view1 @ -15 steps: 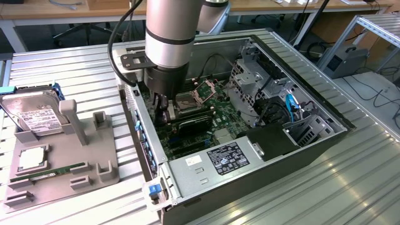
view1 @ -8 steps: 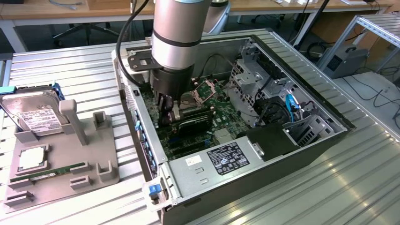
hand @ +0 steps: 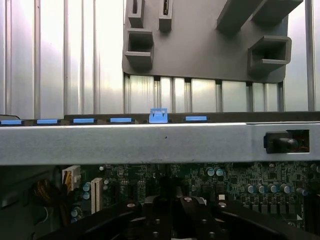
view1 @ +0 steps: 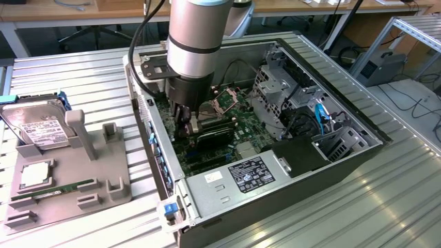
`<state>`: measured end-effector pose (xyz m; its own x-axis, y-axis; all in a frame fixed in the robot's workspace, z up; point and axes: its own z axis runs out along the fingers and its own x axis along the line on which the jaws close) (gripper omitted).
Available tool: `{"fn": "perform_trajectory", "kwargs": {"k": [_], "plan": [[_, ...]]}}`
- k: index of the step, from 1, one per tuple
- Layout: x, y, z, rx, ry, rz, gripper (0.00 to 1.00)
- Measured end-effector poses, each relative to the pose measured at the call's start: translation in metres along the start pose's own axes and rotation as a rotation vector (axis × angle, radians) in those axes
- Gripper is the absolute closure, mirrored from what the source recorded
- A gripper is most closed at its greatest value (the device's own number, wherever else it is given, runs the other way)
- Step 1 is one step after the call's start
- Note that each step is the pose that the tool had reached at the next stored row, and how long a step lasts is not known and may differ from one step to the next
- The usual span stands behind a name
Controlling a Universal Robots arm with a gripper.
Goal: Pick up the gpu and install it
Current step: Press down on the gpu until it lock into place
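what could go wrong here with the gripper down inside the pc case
The gripper is shut low over the motherboard, with the gpu just beside it. A small misalignment could jam the card against its slot. The arm also passes close to the case's metal wall, so drifting sideways might scrape it.

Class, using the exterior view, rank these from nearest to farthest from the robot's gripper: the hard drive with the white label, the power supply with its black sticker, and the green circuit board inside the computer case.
1. Green circuit board: right under the gripper, inside the case.
2. Power supply: at the case's near end, below the gripper in the picture.
3. Hard drive: outside the case, upright in the grey holder at the exterior view's left.
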<state>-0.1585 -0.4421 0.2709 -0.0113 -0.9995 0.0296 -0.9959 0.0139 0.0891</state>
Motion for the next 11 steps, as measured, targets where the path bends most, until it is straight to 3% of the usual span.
{"fn": "perform_trajectory", "kwargs": {"k": [9,11], "plan": [[-0.0002,-0.0002,-0.0013,0.0018,-0.0025,0.0,0.89],[0.0001,-0.0008,-0.004,0.0005,-0.0006,0.0,0.89]]}}
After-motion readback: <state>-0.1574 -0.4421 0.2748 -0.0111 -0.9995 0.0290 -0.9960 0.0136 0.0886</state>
